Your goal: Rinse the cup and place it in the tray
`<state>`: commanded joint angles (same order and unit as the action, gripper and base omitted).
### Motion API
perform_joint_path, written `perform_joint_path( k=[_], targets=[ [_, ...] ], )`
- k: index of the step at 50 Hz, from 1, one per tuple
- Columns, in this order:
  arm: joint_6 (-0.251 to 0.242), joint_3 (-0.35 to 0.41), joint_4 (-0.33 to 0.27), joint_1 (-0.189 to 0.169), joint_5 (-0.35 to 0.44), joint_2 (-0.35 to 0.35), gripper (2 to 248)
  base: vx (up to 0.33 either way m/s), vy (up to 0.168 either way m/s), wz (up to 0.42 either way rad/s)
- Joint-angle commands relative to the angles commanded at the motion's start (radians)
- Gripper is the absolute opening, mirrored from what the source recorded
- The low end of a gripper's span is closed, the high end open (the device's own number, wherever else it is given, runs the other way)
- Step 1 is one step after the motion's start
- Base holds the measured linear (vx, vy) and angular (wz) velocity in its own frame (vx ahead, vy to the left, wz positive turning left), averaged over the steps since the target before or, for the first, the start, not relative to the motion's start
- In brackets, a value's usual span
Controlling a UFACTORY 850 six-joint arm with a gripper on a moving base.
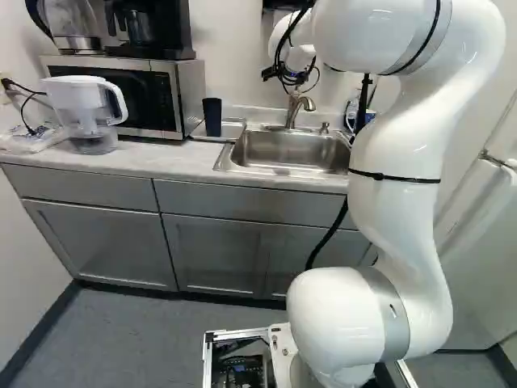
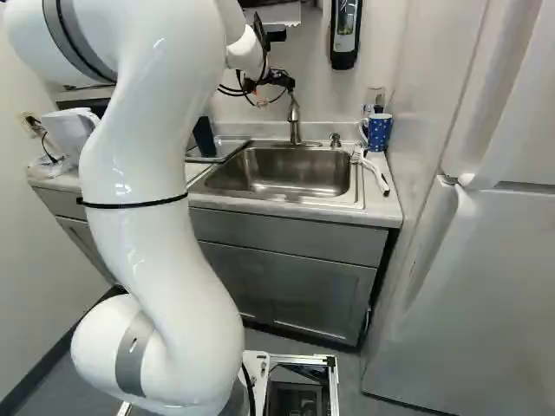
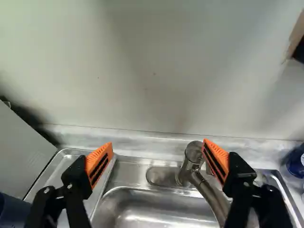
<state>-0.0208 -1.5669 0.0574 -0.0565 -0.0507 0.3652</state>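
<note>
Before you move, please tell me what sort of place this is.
It looks like a small kitchen, perhaps a shared break room. The metal sink with its faucet, the microwave on the counter and what seems a fridge suggest this.

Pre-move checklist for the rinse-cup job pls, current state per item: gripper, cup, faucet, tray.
1. Gripper open, nothing gripped: ok. The fingers stand wide apart.
2. Dark cup upright: ok.
3. Dark cup at the tray: ok. It stands at the tray's end by the microwave, outside the fingers.
4. Fingers clear of the faucet: cannot tell. It shows close by one orange pad; the gap isn't readable.
5. Cup rinsed: cannot tell. No view shows whether it is wet.
</note>
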Motion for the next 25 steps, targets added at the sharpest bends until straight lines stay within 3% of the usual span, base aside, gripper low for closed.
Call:
perform_joint_path(
  k=[25],
  targets=[
    [0.0,0.001,0.002,0.0,0.031,-0.001,247,0.0,0.0,0.0]
  ],
)
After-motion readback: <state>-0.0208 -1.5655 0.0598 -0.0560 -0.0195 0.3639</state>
